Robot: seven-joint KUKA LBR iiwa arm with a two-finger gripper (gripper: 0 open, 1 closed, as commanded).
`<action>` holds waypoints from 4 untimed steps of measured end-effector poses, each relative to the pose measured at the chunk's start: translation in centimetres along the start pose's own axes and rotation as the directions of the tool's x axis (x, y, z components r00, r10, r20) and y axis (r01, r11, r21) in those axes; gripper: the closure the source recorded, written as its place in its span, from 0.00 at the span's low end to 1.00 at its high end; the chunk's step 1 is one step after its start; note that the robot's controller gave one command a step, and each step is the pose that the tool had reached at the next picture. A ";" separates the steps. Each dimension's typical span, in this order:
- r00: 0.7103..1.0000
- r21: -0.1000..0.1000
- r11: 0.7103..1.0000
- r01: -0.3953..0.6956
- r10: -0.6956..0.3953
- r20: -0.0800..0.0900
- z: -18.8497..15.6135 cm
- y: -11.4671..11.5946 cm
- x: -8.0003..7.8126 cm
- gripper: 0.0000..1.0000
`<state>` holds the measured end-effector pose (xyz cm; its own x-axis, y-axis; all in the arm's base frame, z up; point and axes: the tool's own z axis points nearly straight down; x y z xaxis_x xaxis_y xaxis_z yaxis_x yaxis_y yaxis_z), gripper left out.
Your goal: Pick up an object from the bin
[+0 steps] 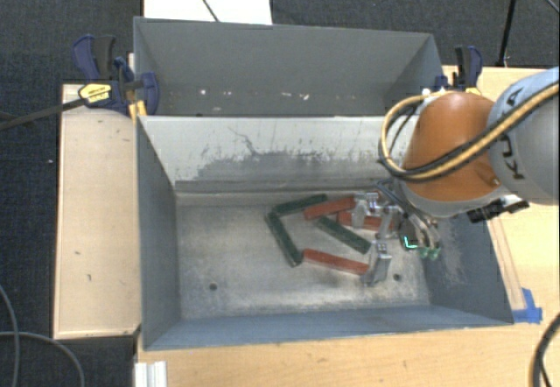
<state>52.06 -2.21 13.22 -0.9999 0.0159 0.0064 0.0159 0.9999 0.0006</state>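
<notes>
My gripper (377,236) is down on the bin floor, right of centre, and stands open. One fingertip (379,271) rests by the right end of a red-brown bar (335,262) lying flat near the front. The other finger (372,203) is beside the right end of a second red-brown bar (332,206) further back. Between these two bars a dark green bar (343,235) runs diagonally, with its right end reaching into the gap between my fingers. Nothing is lifted off the floor.
Two more dark green bars lie to the left, one slanting (283,238) and one along the back (297,205), forming a corner. The arm's orange cover hangs over the bin's right side, close to the right wall.
</notes>
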 end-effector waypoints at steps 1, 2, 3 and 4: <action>1.000 0.000 1.000 0.001 -0.001 0.008 -0.4 0.0 -0.2 0.00; 0.999 0.000 0.999 -0.045 0.045 0.010 3.4 3.2 -1.4 0.00; 0.996 0.000 0.996 -0.087 0.087 0.006 6.3 -3.3 4.1 1.00; 0.996 0.000 0.996 -0.087 0.087 0.006 6.3 -3.3 4.1 1.00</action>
<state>47.86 -5.49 7.00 -0.9947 0.1025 0.0000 0.1025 0.9947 0.0003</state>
